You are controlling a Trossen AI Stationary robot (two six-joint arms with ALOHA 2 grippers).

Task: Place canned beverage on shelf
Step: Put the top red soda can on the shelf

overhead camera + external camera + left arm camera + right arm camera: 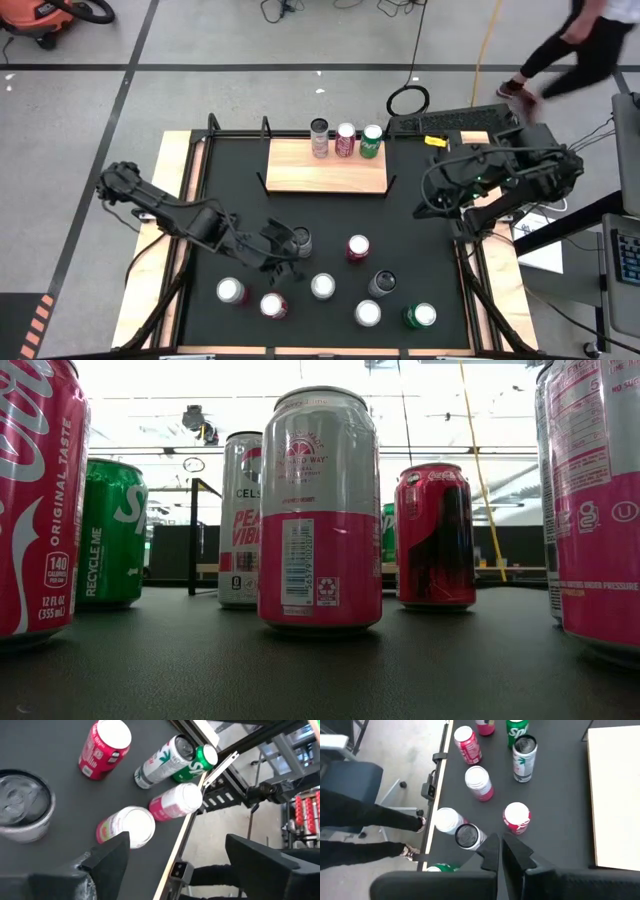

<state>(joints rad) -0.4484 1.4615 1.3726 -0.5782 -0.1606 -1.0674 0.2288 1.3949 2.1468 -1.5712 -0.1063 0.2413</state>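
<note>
The table [200,300], covered by a black mat, carries the wooden shelf [325,175] near its far edge, and three cans already stand in a row along the back of that board: a grey-and-pink can [320,136], a red can [345,138] and a green can [372,139], with room for about one more beside them. That makes the job partly done, by my reading, with most of the stock still waiting on the mat. Near the front edge stand a white-topped can [231,291], a red can [273,305], another white-topped one [322,286], a dark-topped slim can [382,283], a white-topped can [368,313] and a green can [420,316], while a maroon can [358,247] stands closer to the middle. The left arm reaches low across the mat, and the left hand [285,250] has its fingers spread wide beside a silver can [301,240]; the left wrist view shows that can [22,810] off to one side of the fingers and not between them, so nothing is gripped yet. The right arm waits folded by the table's right side, and the right hand [500,852] has its fingers pressed together on nothing. The next step appears to be taking the silver can.
</note>
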